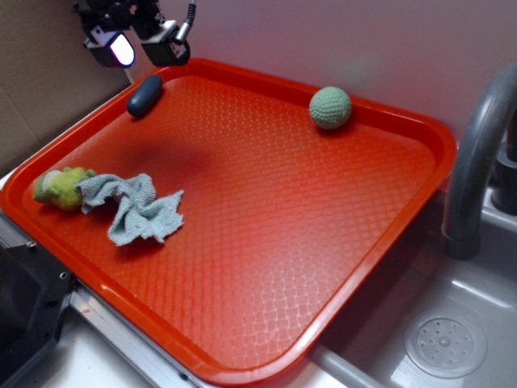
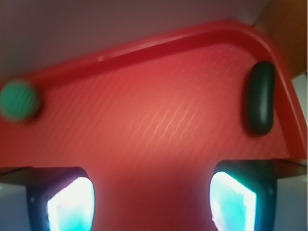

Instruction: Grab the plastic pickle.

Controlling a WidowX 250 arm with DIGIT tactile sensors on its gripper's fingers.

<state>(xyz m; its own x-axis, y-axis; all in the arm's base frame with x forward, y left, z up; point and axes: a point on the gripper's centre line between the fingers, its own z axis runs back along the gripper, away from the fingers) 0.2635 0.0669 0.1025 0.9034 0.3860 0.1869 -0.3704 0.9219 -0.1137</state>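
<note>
Nearest the camera: two lit fingertips (image 2: 72, 204) of the gripper (image 2: 151, 202) fill the bottom corners of the wrist view, wide apart with bare red tray (image 2: 154, 125) between them.
Jaws: released, holding nothing.
Plastic pickle (image 1: 145, 95): lies flat in the tray's far left corner, close against the rim; dark, smooth, oblong.
Pickle relative to jaws: in the wrist view it sits ahead of one fingertip and off to that side, outside the gap. In the exterior view the gripper hangs above the corner, near the pickle but clear of it.
Progress: nothing grasped yet; the approach looks nearly done.
Left to do: by my judgement, shift sideways to centre the pickle in the gap, descend, close, lift.
Risk: the rim beside the pickle may crowd one finger.
Other things: green ball (image 1: 330, 107) at the far rim, cloth (image 1: 133, 208) and fuzzy lump (image 1: 61, 187) at the near left, all well away from the pickle.
</note>
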